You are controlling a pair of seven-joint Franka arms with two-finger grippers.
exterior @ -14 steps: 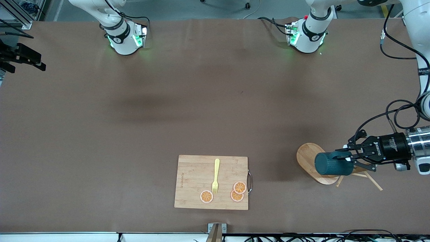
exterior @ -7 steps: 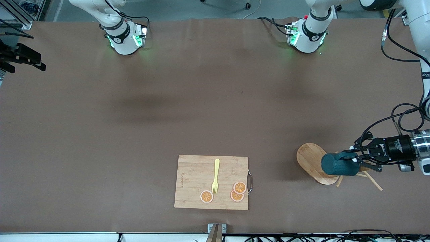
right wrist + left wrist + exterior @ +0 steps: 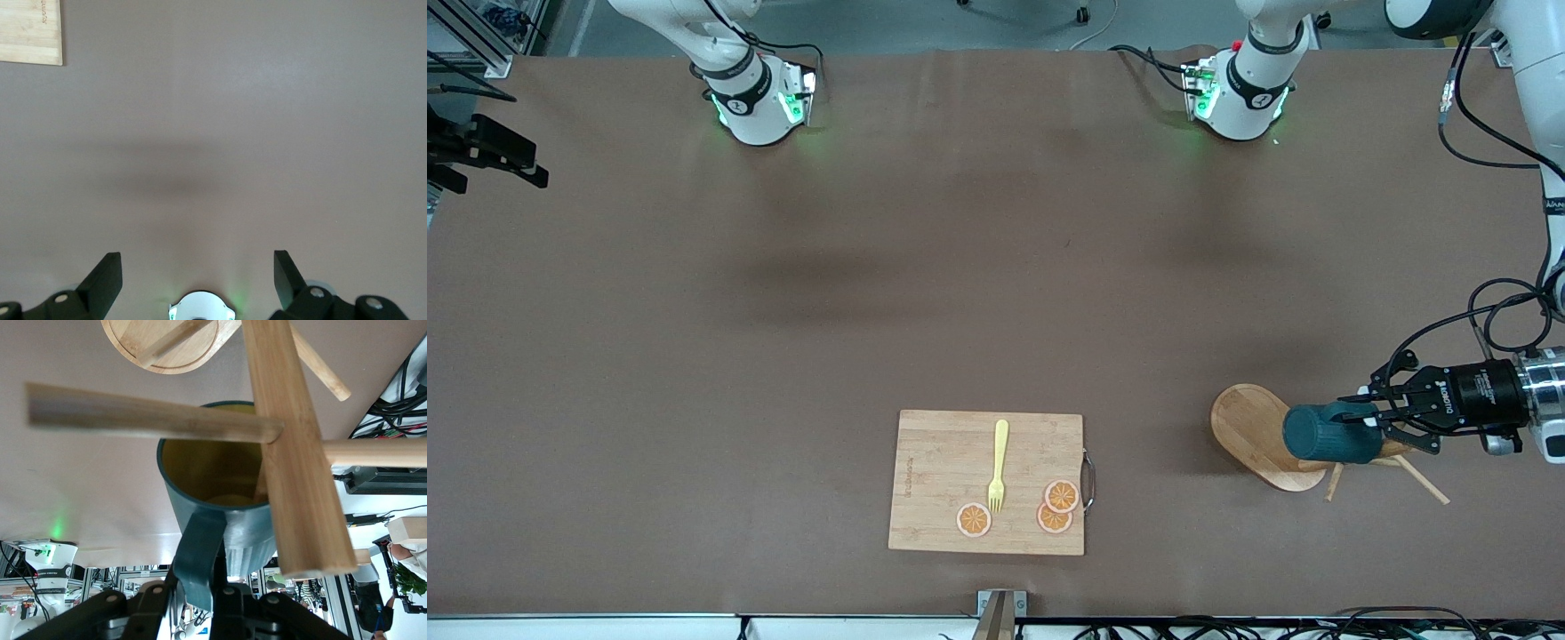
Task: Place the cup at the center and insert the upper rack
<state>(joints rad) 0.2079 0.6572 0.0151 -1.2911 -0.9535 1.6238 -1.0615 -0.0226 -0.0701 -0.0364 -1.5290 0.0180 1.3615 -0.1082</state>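
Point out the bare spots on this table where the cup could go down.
Widest bare patch: table middle, between the arm bases and the cutting board. Also bare: the right arm's end beside the board. Crowded: the left arm's end, where the left tool holds the cup over the upper rack. The board carries a fork and orange slices.

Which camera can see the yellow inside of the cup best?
The left wrist view: the cup opens toward it, gripped at its handle by the left hand. The front view shows only its teal outside; the right wrist view misses it.

"ROBOTIQ" on the left end effector [image 3: 1371,420] (upside down); small unreadable print on cutting board [image 3: 943,462]
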